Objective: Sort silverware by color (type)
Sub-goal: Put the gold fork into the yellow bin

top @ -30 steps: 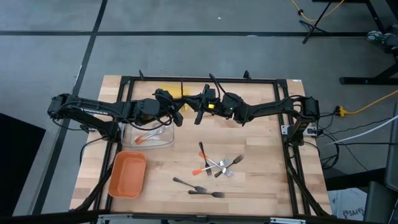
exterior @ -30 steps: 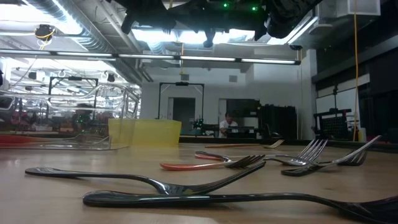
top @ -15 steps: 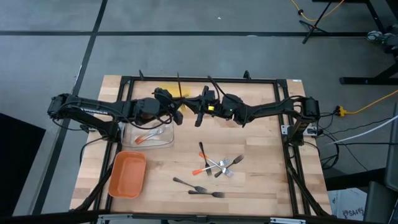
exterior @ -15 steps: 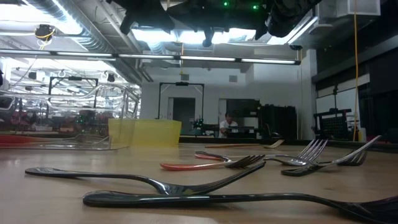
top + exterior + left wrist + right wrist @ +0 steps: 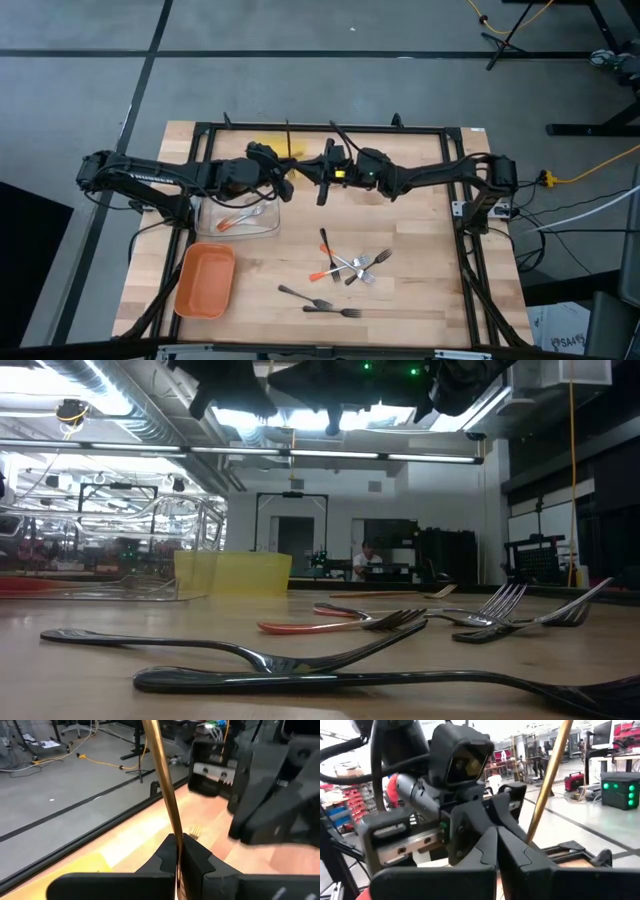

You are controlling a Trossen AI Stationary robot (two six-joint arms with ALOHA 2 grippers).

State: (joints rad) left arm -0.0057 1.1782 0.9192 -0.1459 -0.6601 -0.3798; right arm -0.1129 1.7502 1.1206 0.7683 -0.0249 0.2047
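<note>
A shiny gold metal utensil (image 5: 162,775) stands up out of my left gripper (image 5: 178,845), which is shut on it above the table's far middle (image 5: 288,182). In the high view its shaft (image 5: 288,135) shows as a thin line over the yellow tray (image 5: 268,147). My right gripper (image 5: 496,837) is shut close beside it (image 5: 322,190), and the utensil (image 5: 547,780) passes behind one of its fingers. Silver utensils with orange tips and dark forks (image 5: 350,265) lie loose on the table's near middle. Two orange-tipped ones (image 5: 238,218) lie in the clear tray. My left gripper pinches the gold utensil's shaft (image 5: 175,832) between its two fingers. The long free end rises steeply from the fingers, lifted clear of the table. My right gripper: its own finger hides the utensil's lower end, so I cannot tell whether it touches the utensil.
The clear tray (image 5: 262,228) stands left of centre and the orange tray (image 5: 205,282) at the near left. Two dark forks (image 5: 300,660) lie nearest the front edge. A black frame (image 5: 320,128) runs around the table.
The gold utensil's free end has swung a little toward the table's left, and my left gripper has tipped slightly with it. Both arms have stayed in place above the far middle.
</note>
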